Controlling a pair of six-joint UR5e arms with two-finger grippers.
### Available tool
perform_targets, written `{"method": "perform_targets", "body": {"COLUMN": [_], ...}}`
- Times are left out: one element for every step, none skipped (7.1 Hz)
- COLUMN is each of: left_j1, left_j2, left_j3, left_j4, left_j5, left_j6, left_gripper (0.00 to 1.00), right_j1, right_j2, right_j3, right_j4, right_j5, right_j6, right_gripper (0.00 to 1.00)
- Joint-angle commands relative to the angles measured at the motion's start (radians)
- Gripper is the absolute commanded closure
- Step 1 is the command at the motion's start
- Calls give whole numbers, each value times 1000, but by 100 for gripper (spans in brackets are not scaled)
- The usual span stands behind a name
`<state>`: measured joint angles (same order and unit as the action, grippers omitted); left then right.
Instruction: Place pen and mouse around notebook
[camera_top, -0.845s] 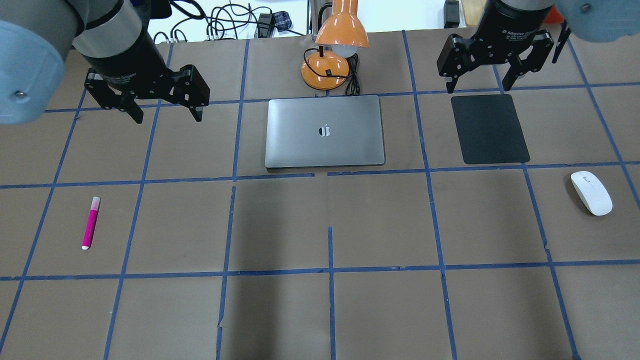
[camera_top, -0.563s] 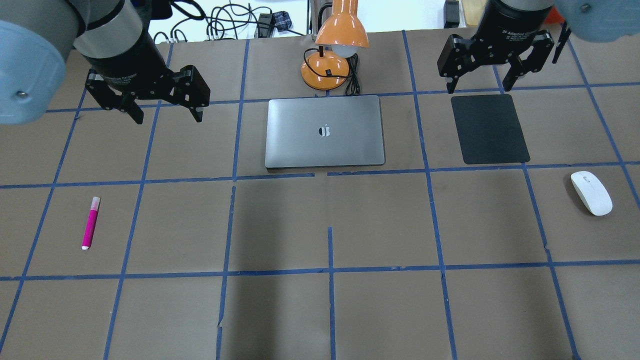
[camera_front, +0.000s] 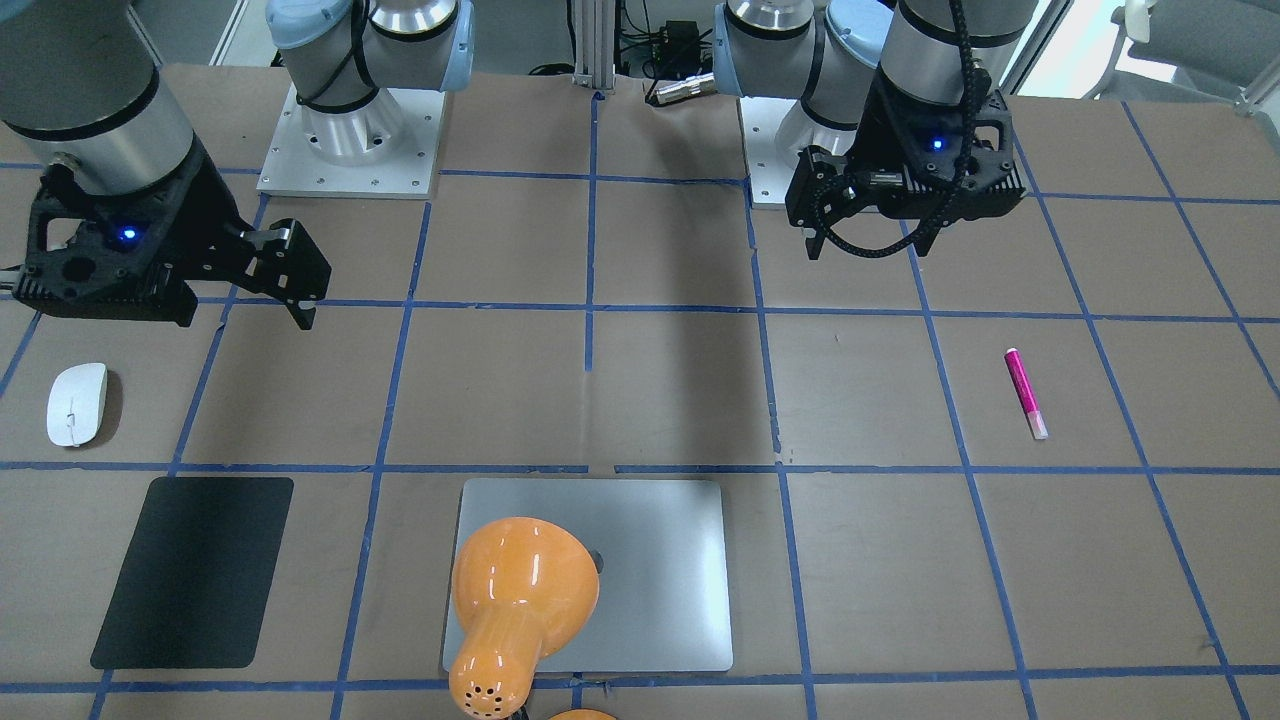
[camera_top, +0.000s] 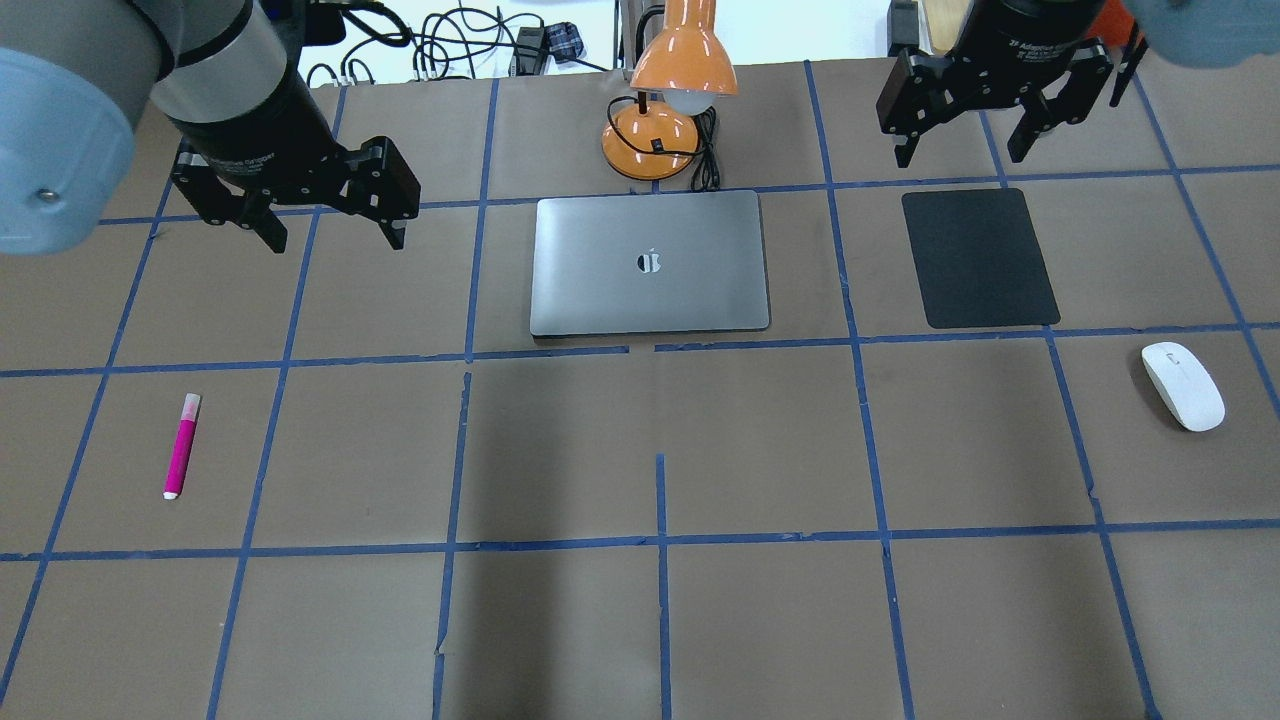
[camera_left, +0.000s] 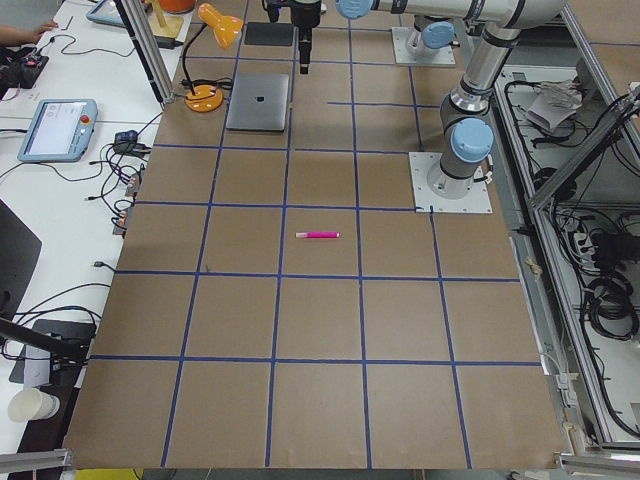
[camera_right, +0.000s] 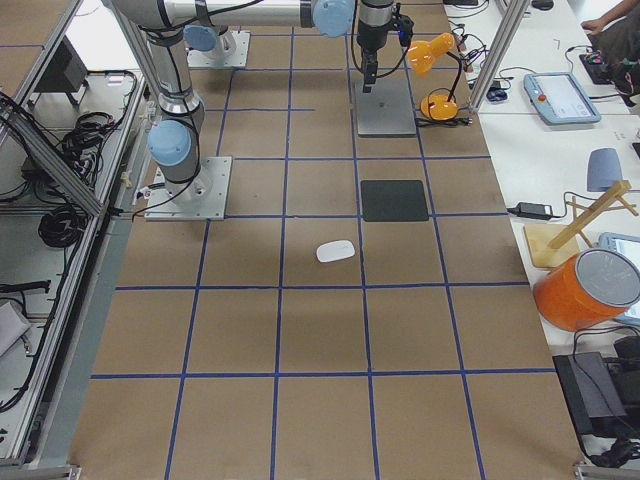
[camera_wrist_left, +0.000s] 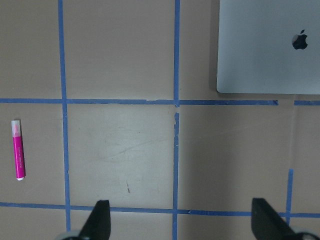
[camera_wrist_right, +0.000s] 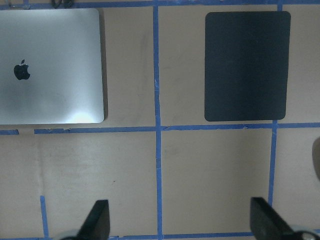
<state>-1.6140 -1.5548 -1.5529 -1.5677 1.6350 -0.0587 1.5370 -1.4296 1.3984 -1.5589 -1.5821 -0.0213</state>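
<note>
So right now we've got both claws hanging high over the table (camera_top: 760, 450), neither holding anything: the left claw (camera_top: 335, 235) spread wide open on the left half, the right claw (camera_top: 962, 150) spread open on the right half. Our pink pen (camera_top: 182, 445) lies flat, well off to the laptop's (camera_top: 650, 262) left. The white mouse (camera_top: 1183, 386) sits far right, near the black mat (camera_top: 979, 257). An orange lamp (camera_top: 668, 100) stands just behind the laptop.
</note>
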Motion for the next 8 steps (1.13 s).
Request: {"method": "perform_targets", "body": {"left_j1": [8,19,82,209,347,462,568,638], "left_j2": [30,57,67,68,58,26,-14,-68], "left_j3": [-15,-15,-16,-47,-121,-230,-372,-483], "left_j4": [-15,-69,-80,-80,-65,113,290,516], "left_j5": [9,15,34,32,26,29,29,32], "left_j6": [13,11,52,220,309,335,493,610], "left_gripper": [0,0,0,0,0,0,0,0], "right_j1": [-5,-12,-53,-157,-266,-372,-405,-463], "right_j2": [17,49,63,67,74,72,80,84], "right_j3": [-3,26,68,144,240,351,448,526], "right_j4": [16,14,7,-80,-227,-395,-537,-582], "right_j5": [-15,-76,-131,-130,-96,-43,-53,-67], "right_j6": [-3,-3,-8,-70,-256,-429,-563,-651], "right_gripper": [0,0,0,0,2,0,0,0]}}
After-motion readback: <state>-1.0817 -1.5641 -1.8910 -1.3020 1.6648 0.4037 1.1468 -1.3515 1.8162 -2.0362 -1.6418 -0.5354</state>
